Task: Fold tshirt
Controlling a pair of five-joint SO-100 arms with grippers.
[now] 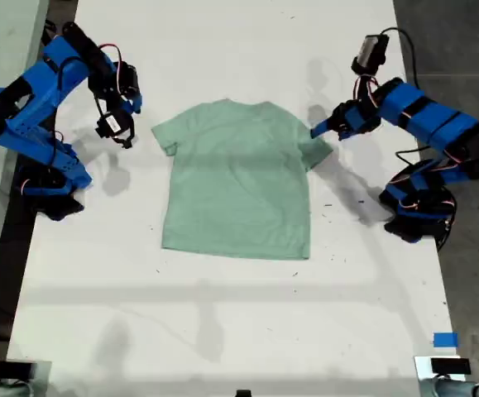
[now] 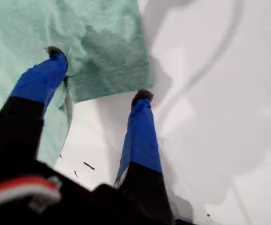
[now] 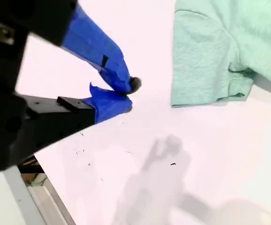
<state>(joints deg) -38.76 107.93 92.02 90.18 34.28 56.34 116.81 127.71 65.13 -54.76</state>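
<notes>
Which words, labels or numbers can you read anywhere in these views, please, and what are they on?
None can be read.
The tshirt is plain, with no print.
The blue tape on the table carries no writing.
The arms show no legible label.

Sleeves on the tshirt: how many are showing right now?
2. One sleeve lies flat on the tshirt's exterior-view left; the other sleeve lies on its right, between my first end effector's open fingers.

White table with one shirt laid on it

The white table (image 1: 222,322) carried the tshirt (image 1: 237,182), which lay flat and spread open near its middle, sleeves out to both sides. Small dark specks dotted the tabletop near the shirt, and a blue tape piece (image 1: 445,339) sat toward the exterior view's lower right.
</notes>
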